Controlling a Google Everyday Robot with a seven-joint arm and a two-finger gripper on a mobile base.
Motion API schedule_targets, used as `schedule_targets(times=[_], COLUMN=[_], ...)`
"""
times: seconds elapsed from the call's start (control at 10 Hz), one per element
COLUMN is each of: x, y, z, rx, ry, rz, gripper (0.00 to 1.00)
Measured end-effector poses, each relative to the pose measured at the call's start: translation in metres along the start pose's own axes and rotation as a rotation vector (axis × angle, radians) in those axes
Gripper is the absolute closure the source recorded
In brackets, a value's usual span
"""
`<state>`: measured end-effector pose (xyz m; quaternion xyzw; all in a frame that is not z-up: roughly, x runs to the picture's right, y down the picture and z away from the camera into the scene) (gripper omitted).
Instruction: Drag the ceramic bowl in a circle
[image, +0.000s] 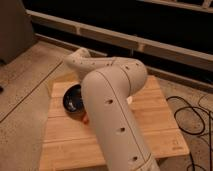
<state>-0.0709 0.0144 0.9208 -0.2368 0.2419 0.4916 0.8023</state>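
Observation:
The ceramic bowl (71, 99) is dark and glossy and sits on the left part of the wooden table (160, 125). Its right side is covered by my white arm (110, 105). The arm bends from the lower middle up over the table and reaches down toward the bowl. My gripper is hidden behind the arm, somewhere at the bowl's right side, so its fingers do not show. A small orange patch (86, 119) peeks out below the bowl beside the arm.
A sliver of the white cup (130, 100) shows at the arm's right edge. Black cables (192, 117) lie on the floor to the right of the table. Behind the table runs a dark wall with pale rails (125, 37). Speckled floor lies to the left.

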Motion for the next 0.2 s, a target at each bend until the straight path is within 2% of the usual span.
schedule_targets(times=[0.2], x=[0.0], y=[-0.0245], z=[0.0018], rx=[0.04], ry=[0.025], rz=[0.037], gripper=[1.0])
